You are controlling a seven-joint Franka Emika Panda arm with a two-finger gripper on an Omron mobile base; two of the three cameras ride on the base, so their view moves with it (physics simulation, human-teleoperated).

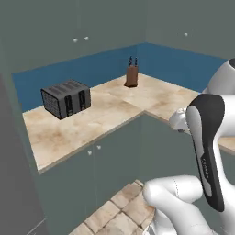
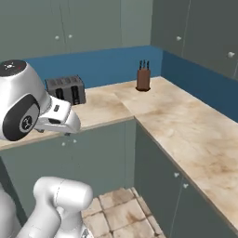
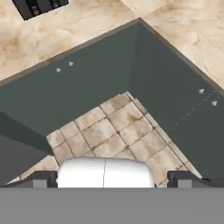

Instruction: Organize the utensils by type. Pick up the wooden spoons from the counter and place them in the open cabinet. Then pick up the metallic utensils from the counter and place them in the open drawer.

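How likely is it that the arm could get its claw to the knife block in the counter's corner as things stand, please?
Probably not without moving closer. The claw, open, points down at the floor tiles in the cabinet corner, while the knife block stands far back on the counter. Nothing blocks the path; distance is the doubt.

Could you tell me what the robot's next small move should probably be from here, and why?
Probably turn the base to search along the counter. The gripper hangs open and empty over the floor tiles, and the corner here carries just a toaster and a knife block.

Toaster point(image 3: 39, 7) cut off at edge
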